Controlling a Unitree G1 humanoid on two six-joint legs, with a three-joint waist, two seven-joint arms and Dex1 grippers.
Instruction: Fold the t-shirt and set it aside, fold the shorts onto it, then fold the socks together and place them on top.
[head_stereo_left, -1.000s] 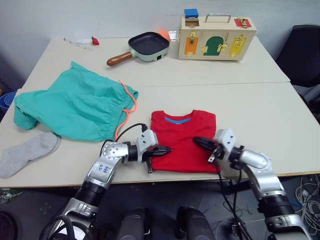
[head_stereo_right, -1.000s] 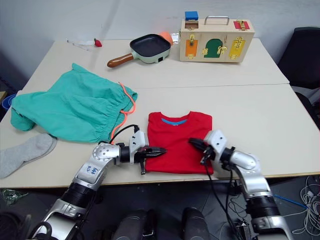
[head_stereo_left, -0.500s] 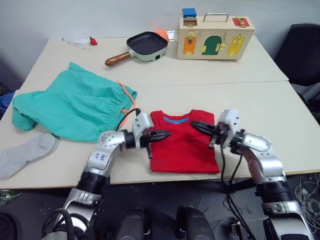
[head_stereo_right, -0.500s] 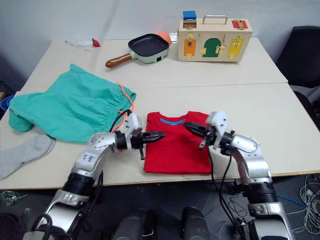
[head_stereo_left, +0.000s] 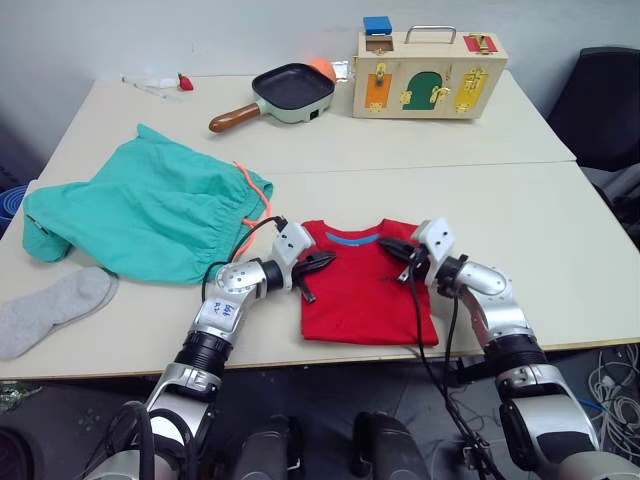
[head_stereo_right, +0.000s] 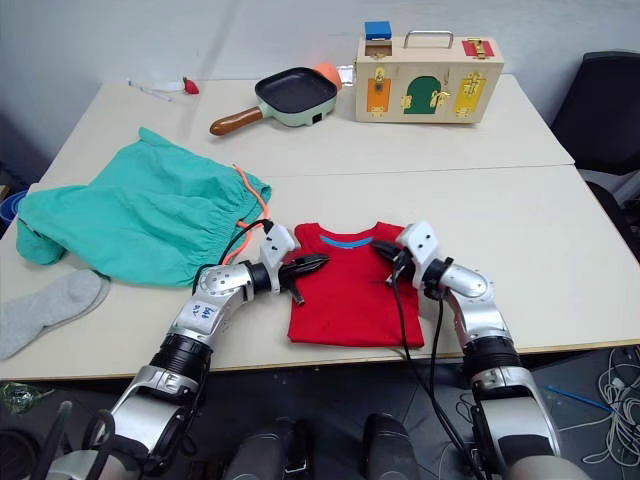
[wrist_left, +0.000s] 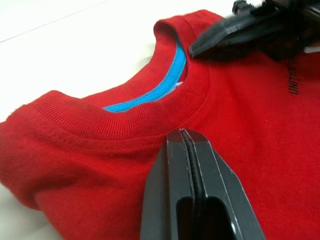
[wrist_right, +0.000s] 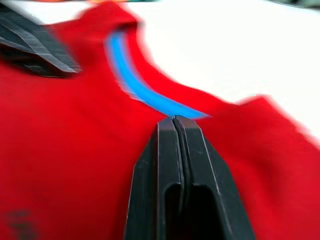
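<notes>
At the far left edge of the table (head_stereo_left: 520, 200) lie two grey socks, one on the other, and beside them, further in, the teal shorts (head_stereo_left: 150, 215) are spread loose with their orange drawstring (head_stereo_left: 262, 200) trailing toward the middle. Neither has been folded, so we judge the job to be at its first stage.

Next comes our left gripper (head_stereo_left: 318, 263), resting at the left shoulder of the red t-shirt (head_stereo_left: 365, 300). Its fingers are pressed together — the left wrist view shows them closed tip to tip just short of the ribbed collar (wrist_left: 150, 120), with no cloth caught between them that we can make out.

The t-shirt lies at the table's near edge, between our two arms, already narrowed to a rectangle with its neck pointing away from us and its hem toward us; its long axis runs near to far.

Our right gripper (head_stereo_left: 392, 248) sits at the right side of the neck, fingers likewise shut, tips just at the blue inner band (wrist_right: 145, 92).

Both grippers are thus at the collar end and about equally near — the cloth stretches from the jaws back toward us. We judge that a collar-to-hem fold would call for opening both and taking a shoulder each.

Beyond, a frying pan (head_stereo_left: 285, 92) and a wooden latch box (head_stereo_left: 428, 62) stand well apart from the clothes.
</notes>
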